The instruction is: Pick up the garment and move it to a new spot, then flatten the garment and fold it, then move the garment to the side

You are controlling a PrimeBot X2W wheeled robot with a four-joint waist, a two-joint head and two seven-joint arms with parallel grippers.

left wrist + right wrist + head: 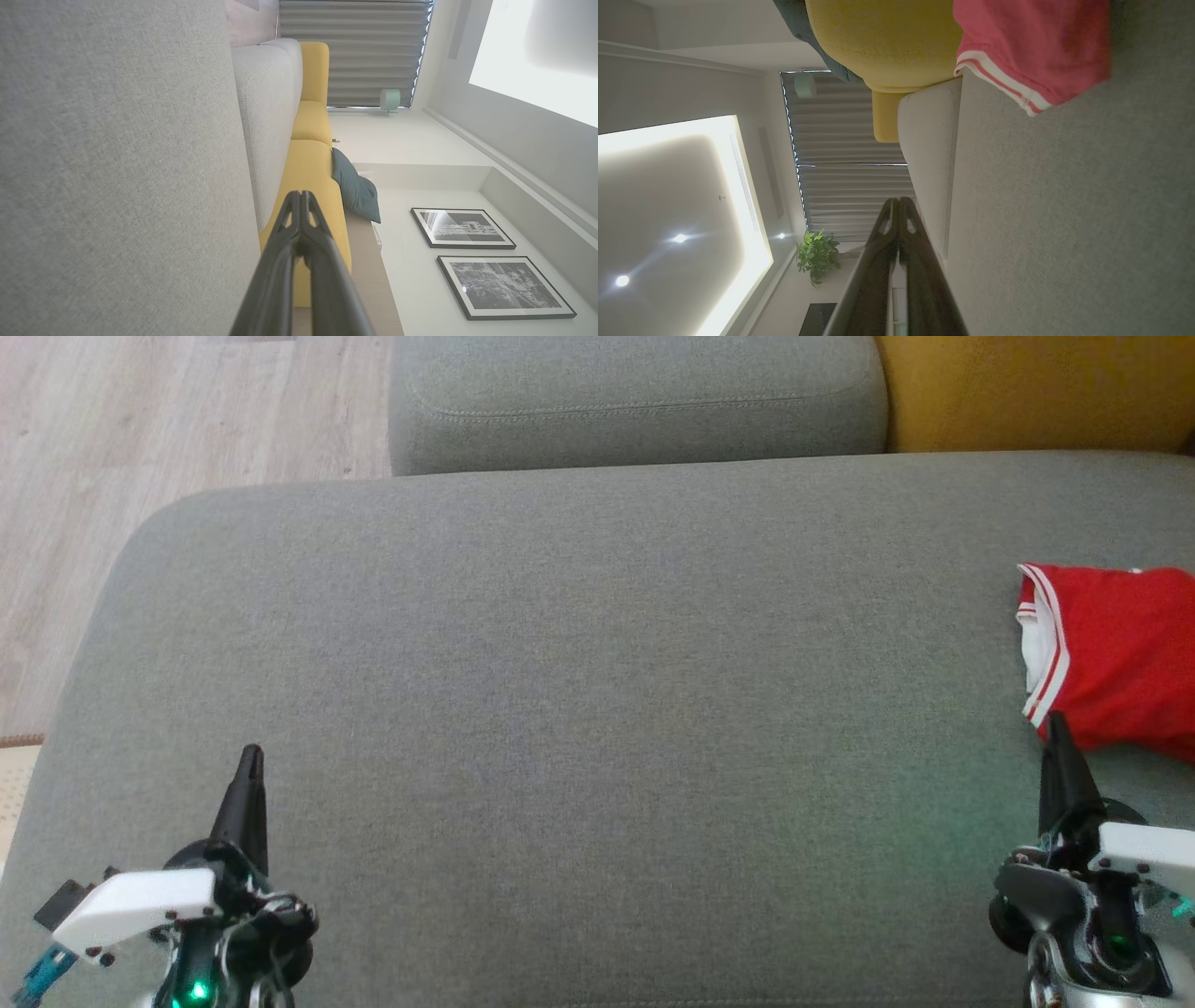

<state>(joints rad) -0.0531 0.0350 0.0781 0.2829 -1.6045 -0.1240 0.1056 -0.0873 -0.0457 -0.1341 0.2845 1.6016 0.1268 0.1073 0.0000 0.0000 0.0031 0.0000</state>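
Observation:
The garment (1116, 653) is red with white striped trim, lying bunched at the right edge of the grey sofa seat (579, 691); the right wrist view shows it as a red fold (1031, 42) above the seat. My right gripper (1057, 721) is shut, its tip in the air, clear of the garment, with nothing held; its fingers meet at the tip (898, 200). My left gripper (250, 754) is shut and empty at the seat's near left, far from the garment, its fingers pressed together (299, 194).
A grey back cushion (635, 401) runs along the far side, with a yellow sofa section (1036, 392) to its right. Wooden floor (112, 448) lies beyond the seat's rounded left edge. A teal pillow (355, 186) rests on the yellow sofa.

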